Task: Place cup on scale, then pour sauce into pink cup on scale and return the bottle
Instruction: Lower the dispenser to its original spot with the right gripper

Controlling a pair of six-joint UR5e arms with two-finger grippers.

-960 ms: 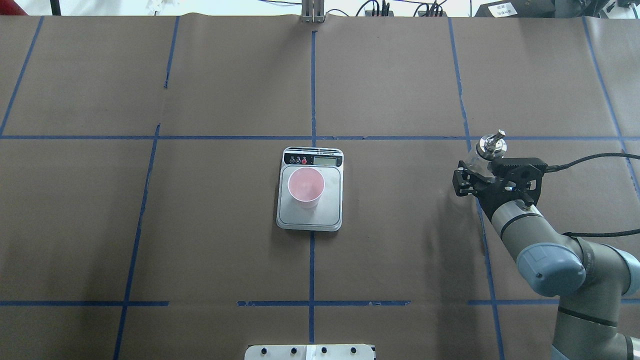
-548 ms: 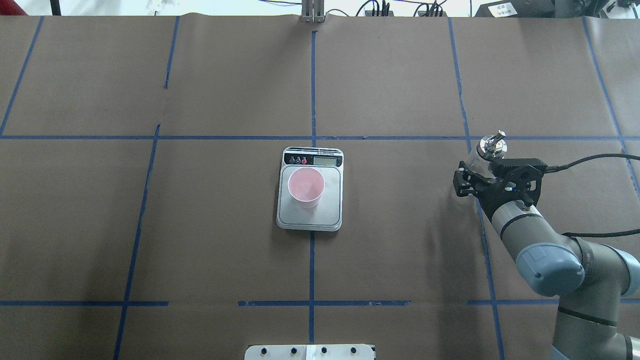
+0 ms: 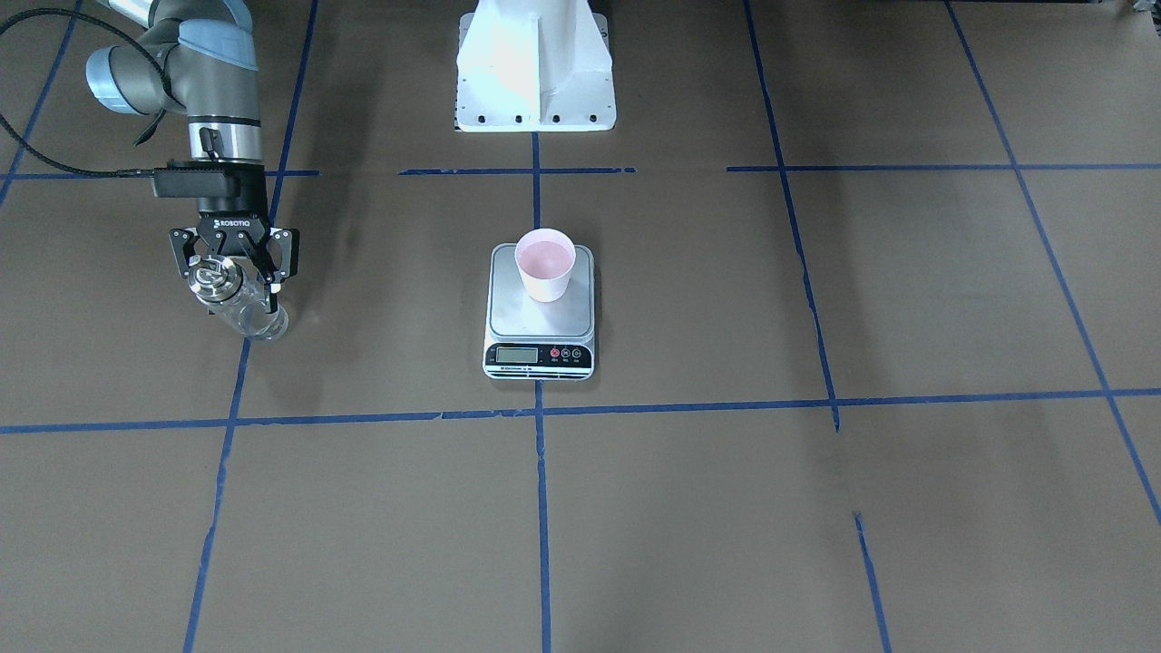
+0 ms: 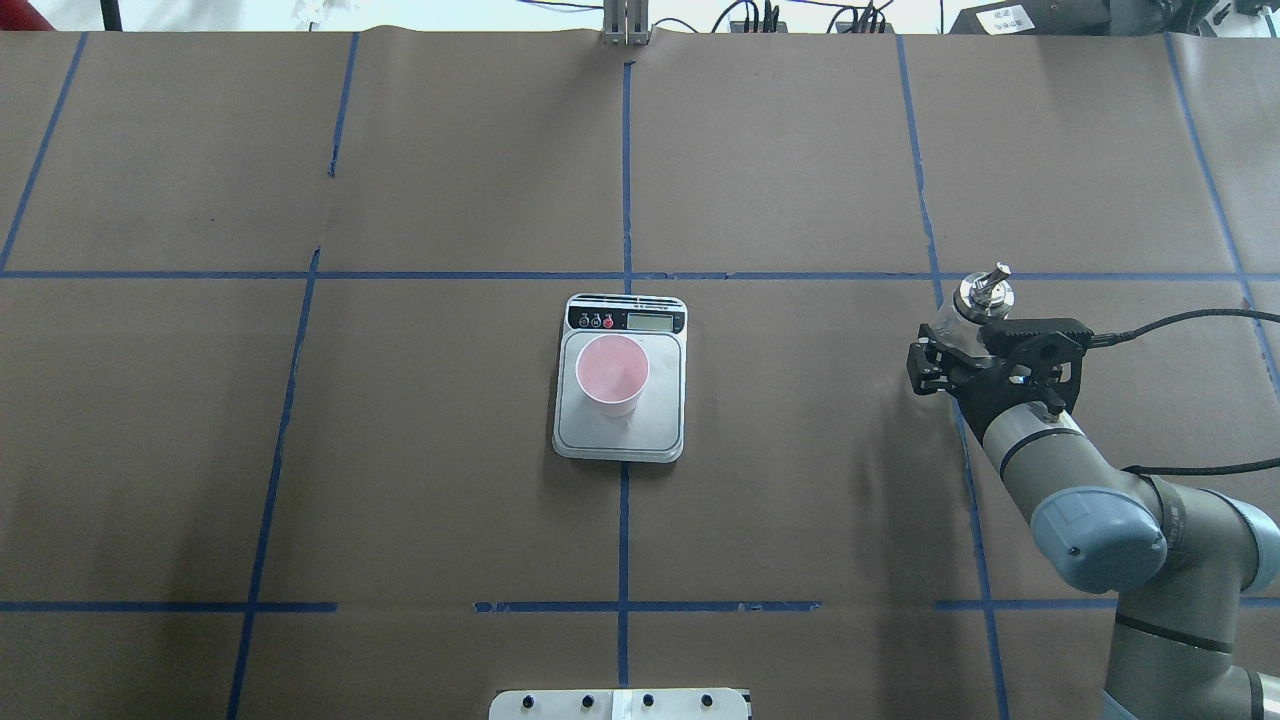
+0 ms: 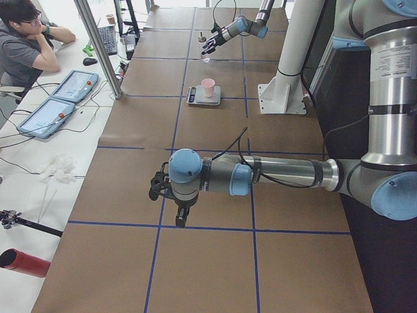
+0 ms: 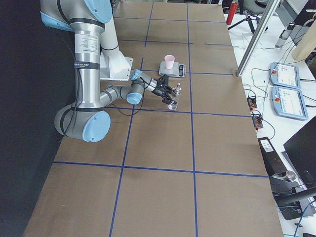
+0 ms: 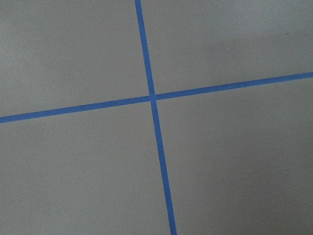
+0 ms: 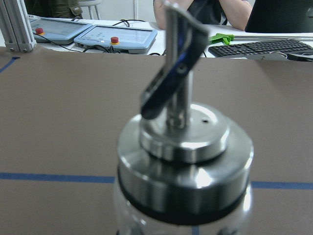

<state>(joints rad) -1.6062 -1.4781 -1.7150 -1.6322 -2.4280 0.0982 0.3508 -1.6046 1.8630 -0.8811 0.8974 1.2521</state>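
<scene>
Change: hardly anything since a second ago. The right arm has eased down a touch, carrying the silver cap slightly lower in the overhead view, while cup and scale have stayed put.
Bottle: clear glass cylindrical bottle (image 3: 252, 313) with a shiny silver metal cap (image 8: 186, 161). It is upright, long axis vertical and cap up. It is at the robot's right side over a blue tape line, well apart from the scale. Whether its base touches the paper cannot be told.
Spout: thin metal spout (image 8: 173, 63) rises from the cap and slants up to the right in the right wrist view.
Right gripper: the right gripper (image 3: 233, 283) is clamped around the bottle just under the cap, a finger on each side of the glass.
Left gripper: the left gripper (image 5: 158, 189) hangs high over the table's near end and shows in the left side view only. Wide or narrow cannot be told.
Cup: small pale pink tapered cup (image 3: 544, 265) stands mouth up on the steel platform.
Scale: flat rectangular silver kitchen scale (image 3: 541, 325), long axis running away from the robot, black display strip on the operators' side.
Surface: brown paper-covered table (image 4: 450, 180) gridded with blue tape (image 7: 152, 98).
Room: a seated person (image 5: 23, 55), two control tablets (image 5: 73, 86) and a black keyboard (image 8: 264, 47) on a white bench beyond the table.
</scene>
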